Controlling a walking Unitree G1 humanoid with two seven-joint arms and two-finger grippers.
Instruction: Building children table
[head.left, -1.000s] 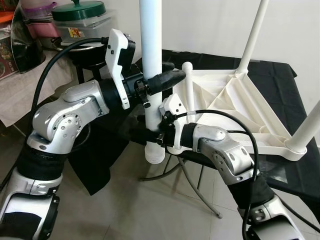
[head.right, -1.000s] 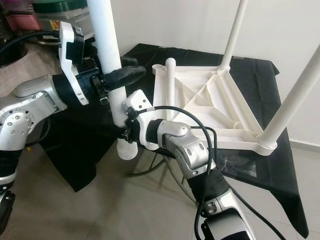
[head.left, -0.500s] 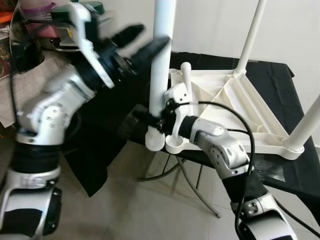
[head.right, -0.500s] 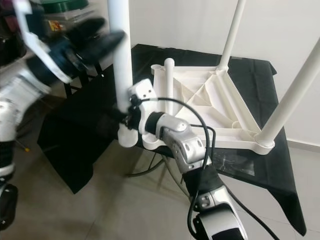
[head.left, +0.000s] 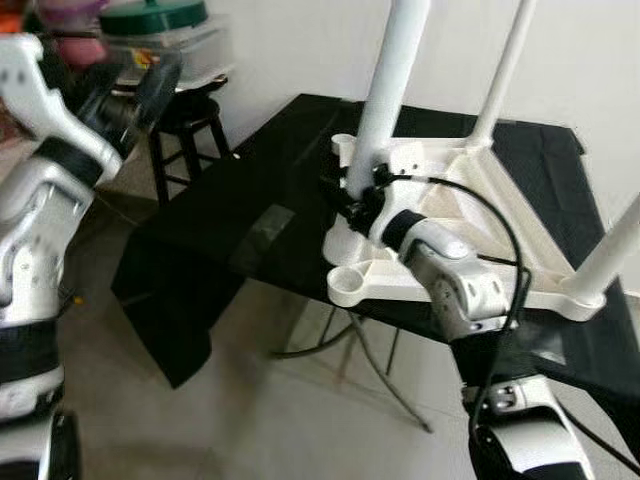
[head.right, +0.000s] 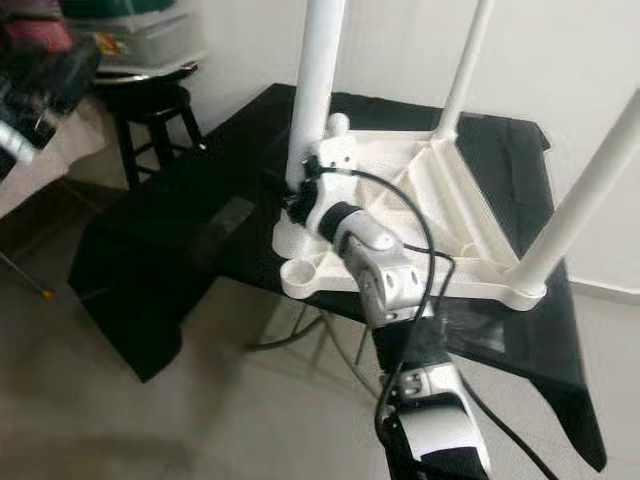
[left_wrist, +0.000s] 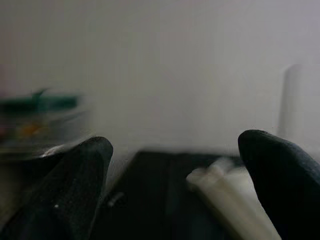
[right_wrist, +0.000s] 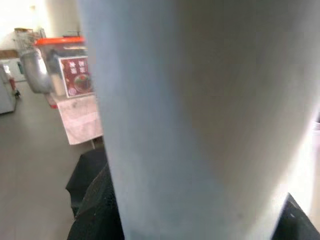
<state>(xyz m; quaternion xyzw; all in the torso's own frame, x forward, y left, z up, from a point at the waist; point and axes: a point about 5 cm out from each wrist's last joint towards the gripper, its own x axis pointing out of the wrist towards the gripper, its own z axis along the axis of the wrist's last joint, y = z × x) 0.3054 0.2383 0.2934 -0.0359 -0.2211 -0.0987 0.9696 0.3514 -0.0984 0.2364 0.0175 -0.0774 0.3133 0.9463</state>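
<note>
An upside-down white children's table top (head.left: 470, 205) lies on a black-draped table (head.left: 225, 215). Two white legs stand in its far (head.left: 505, 70) and right (head.left: 612, 255) corners. My right gripper (head.left: 352, 196) is shut on a third white leg (head.left: 392, 85), low on the shaft. It holds the leg upright with its foot in the air over the table top's near-left part, beside an empty round socket (head.left: 349, 284). In the right wrist view this leg (right_wrist: 195, 125) sits between the black fingertips (right_wrist: 100, 212). My left gripper (head.left: 148, 90) is raised at the far left, blurred, open and holding nothing (left_wrist: 175, 170).
A black stool (head.left: 182, 135) stands left of the draped table. Behind it are plastic containers with a green lid (head.left: 152, 18). Grey tiled floor (head.left: 250, 420) spreads in front. The draped table's metal folding legs (head.left: 385, 360) show underneath.
My left gripper let go of the leg and swung up to the left, open. My right gripper carried the leg right and over the table top, still in the air. The camera view shifted too.
</note>
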